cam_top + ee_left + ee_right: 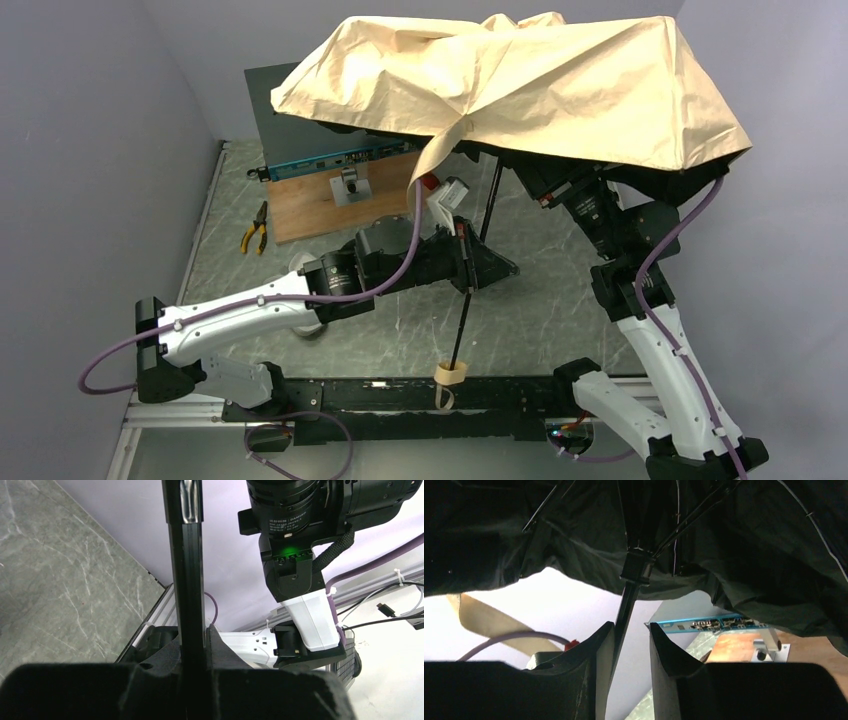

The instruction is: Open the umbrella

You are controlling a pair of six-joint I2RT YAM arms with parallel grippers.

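The compact cream-beige fabric umbrella (540, 90) hangs spread but rumpled over the grey marbled table's (560, 310) far right corner, with the left gripper (192, 645) clamped on its thin black shaft (462, 320) and the right gripper's (631, 640) fingers apart around it below the runner (636, 570); probably only latching remains.

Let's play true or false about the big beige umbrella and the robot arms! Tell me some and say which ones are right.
1. The cream-beige fabric umbrella has its canopy spread out. True.
2. The left gripper is shut on the thin black shaft. True.
3. The small tan handle points up at the ceiling. False: it is at the shaft's low end, pointing down.
4. The yellow-handled pliers lie on the brown wooden board. False: they lie on the grey stone-patterned table, beside the board.
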